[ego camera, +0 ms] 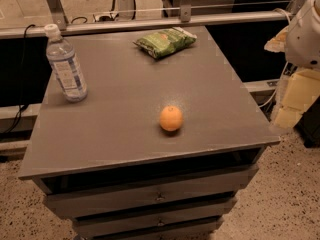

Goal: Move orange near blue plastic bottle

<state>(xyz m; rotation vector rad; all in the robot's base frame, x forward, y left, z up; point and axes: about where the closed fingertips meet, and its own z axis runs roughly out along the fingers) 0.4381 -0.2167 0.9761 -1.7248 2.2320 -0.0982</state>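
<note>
Camera view shows the orange [171, 118] resting on the grey table [125, 91] toward its front, right of centre, well apart from the blue plastic bottle [66, 64] at the back-left corner. I judge nothing done yet: pick-up, carry and placement all remain. Being round, the orange has no long axis; its stem dimple seems to face upward. The bottle stands upright, cap on top. The gripper [296, 99] hangs off the table's right edge; whether it is open I cannot tell.

Grey worktop [125, 84] carries an upright blue plastic bottle [66, 66] back-left, a green snack bag [165, 41] at the back and an orange [171, 118] front-centre. The gripper [295, 101] hangs beyond its right edge.
</note>
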